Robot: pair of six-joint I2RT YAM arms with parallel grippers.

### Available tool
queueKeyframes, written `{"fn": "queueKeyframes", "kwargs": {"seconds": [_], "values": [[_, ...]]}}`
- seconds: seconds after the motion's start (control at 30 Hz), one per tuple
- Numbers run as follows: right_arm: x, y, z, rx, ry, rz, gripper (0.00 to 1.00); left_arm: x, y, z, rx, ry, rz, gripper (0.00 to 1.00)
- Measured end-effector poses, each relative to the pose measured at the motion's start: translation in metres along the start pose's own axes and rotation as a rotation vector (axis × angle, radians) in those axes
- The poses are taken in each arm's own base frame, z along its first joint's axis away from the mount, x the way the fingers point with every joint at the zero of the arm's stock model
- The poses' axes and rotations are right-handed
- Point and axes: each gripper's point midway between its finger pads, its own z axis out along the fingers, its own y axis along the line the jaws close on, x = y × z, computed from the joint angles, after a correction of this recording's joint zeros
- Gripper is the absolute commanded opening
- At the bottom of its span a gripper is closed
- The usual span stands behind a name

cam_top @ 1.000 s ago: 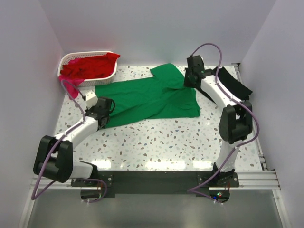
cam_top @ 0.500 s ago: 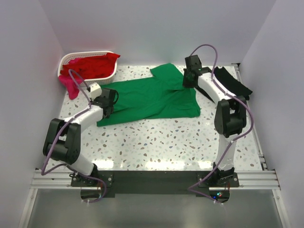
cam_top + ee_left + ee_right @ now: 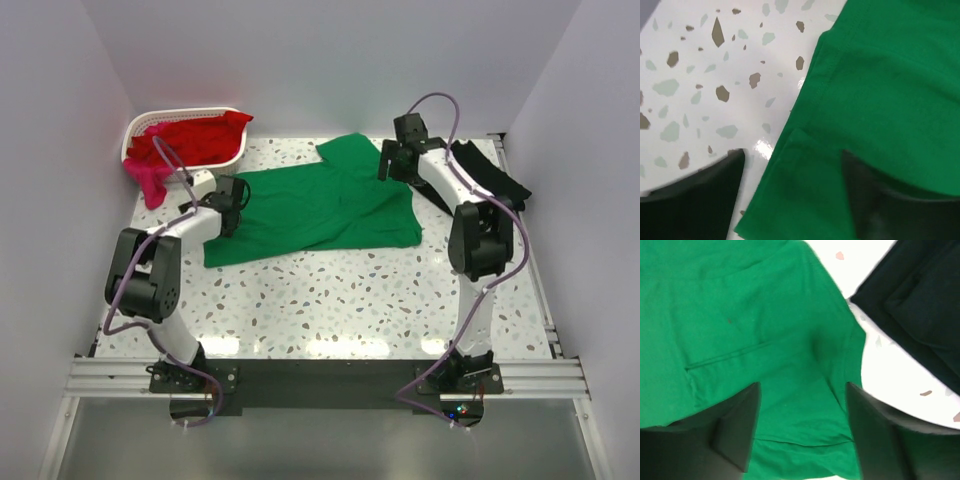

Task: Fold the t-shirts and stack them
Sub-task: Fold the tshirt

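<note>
Green shirt point(image 3: 320, 205) flat on the surface point(image 3: 715, 90), limp, light, prone to bunching; left hand point(image 3: 792, 200) wide open straddling its edge, right hand point(image 3: 802, 435) wide open above cloth; pinch the hems directly beneath.

The green t-shirt point(image 3: 320, 205) was one plain bright colour throughout. The black t-shirt point(image 3: 492, 178) was solid too, as were the red t-shirt point(image 3: 195, 138) and the magenta-pink t-shirt point(image 3: 150, 185). The basket point(image 3: 215, 165) was white lattice. The table point(image 3: 350, 300) was glossy white, speckled with grey, brown and pale green chips. The left arm point(image 3: 185, 228) and right arm point(image 3: 445, 185) were white with black joints and purple cables — the fingers of the left tool point(image 3: 792, 200) and right tool point(image 3: 802, 435) black.
</note>
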Motion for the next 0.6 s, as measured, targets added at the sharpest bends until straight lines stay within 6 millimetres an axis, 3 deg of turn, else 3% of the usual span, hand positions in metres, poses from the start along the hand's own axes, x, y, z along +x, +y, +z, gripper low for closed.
{"fn": "queueKeyframes", "kwargs": {"seconds": [0.03,0.13,0.4,0.5,0.6], "values": [[0.0,-0.004,0.0,0.005,0.001,0.004,0.81,0.0,0.001,0.0,0.003,0.003,0.001,1.0],[0.01,-0.014,-0.002,0.014,0.011,0.008,0.82,0.004,0.007,-0.004,0.028,0.008,-0.026,1.0],[0.088,-0.05,-0.029,0.059,0.12,-0.006,0.78,0.019,0.031,-0.035,0.125,0.016,-0.145,1.0],[0.108,-0.06,-0.033,0.083,0.147,-0.013,0.73,0.026,0.043,-0.046,0.145,0.011,-0.189,1.0],[0.116,-0.067,-0.031,0.102,0.157,-0.006,0.67,0.03,0.053,-0.054,0.165,-0.003,-0.226,1.0]]}}
